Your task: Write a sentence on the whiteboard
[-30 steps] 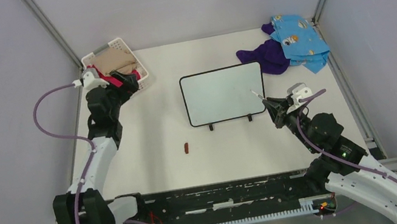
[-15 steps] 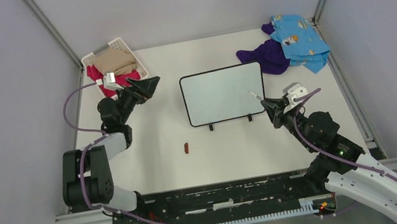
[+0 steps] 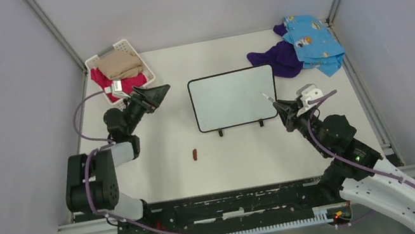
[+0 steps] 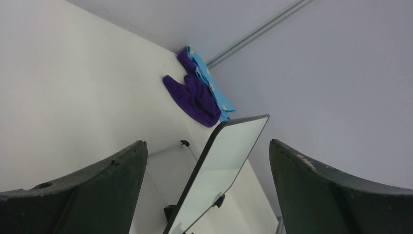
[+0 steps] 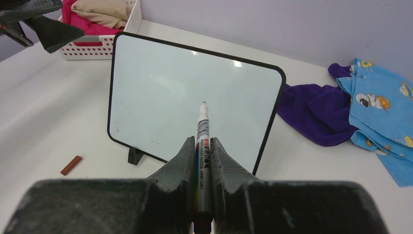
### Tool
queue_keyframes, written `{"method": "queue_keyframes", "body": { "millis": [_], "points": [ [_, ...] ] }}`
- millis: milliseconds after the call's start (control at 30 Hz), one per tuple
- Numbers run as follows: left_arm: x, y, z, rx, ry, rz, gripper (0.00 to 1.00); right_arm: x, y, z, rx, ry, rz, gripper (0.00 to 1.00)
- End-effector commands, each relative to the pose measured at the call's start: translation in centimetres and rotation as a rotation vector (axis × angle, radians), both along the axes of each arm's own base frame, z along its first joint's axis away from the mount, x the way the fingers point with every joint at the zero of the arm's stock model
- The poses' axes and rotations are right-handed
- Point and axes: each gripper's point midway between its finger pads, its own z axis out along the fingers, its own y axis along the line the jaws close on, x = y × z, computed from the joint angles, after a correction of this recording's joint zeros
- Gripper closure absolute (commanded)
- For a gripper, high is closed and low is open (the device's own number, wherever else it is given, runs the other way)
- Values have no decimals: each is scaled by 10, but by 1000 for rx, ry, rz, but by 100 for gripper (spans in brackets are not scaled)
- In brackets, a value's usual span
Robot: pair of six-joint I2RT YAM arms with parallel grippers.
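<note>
The whiteboard (image 3: 234,98) stands tilted on its black feet at mid-table; its face is blank and no sentence shows on it. It also shows in the right wrist view (image 5: 195,97) and edge-on in the left wrist view (image 4: 219,165). My right gripper (image 3: 282,110) (image 5: 200,142) is shut on a grey marker (image 5: 202,127), whose uncapped tip points at the board's right part, a short way off it. My left gripper (image 3: 160,90) (image 4: 207,146) is open and empty, left of the board's left edge, facing it.
A small red marker cap (image 3: 195,154) (image 5: 71,165) lies on the table in front of the board. A white basket (image 3: 126,43) with clothes stands at the back left. Purple cloth (image 3: 275,57) and blue cloth (image 3: 311,41) lie at the back right.
My left arm has swung away from the basket and to the right, and its open gripper now faces the board's left edge. My right gripper and marker have barely moved.
</note>
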Motion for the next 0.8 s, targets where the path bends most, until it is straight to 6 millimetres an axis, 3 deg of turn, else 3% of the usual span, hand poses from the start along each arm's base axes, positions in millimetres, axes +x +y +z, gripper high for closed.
{"method": "queue_keyframes", "body": {
  "millis": [0, 67, 133, 300, 367, 467, 667, 767],
  "points": [
    [11, 8, 11, 282, 3, 139, 0, 2, -3, 28, 41, -66, -19, 100],
    [14, 9, 11, 424, 37, 228, 0, 2, -3, 27, 37, -66, -17, 100],
    [6, 2, 24, 513, -16, 222, 0, 2, -2, 25, 34, -62, -15, 100],
    [-19, 5, 73, 472, -137, 252, 0, 1, 0, 23, 39, -58, -2, 100],
    [-14, 36, 85, 397, -60, 447, 0, 0, 0, 25, 48, -59, 2, 100],
    [-20, 36, 95, 408, -101, 433, 0, 0, 1, 25, 54, -56, 7, 100],
    [-8, 32, 59, 399, 71, 412, 0, -1, 6, 29, 92, -61, 27, 100],
    [-11, 14, 45, 387, 103, 342, 0, -2, 7, 29, 97, -57, 29, 100]
  ]
}}
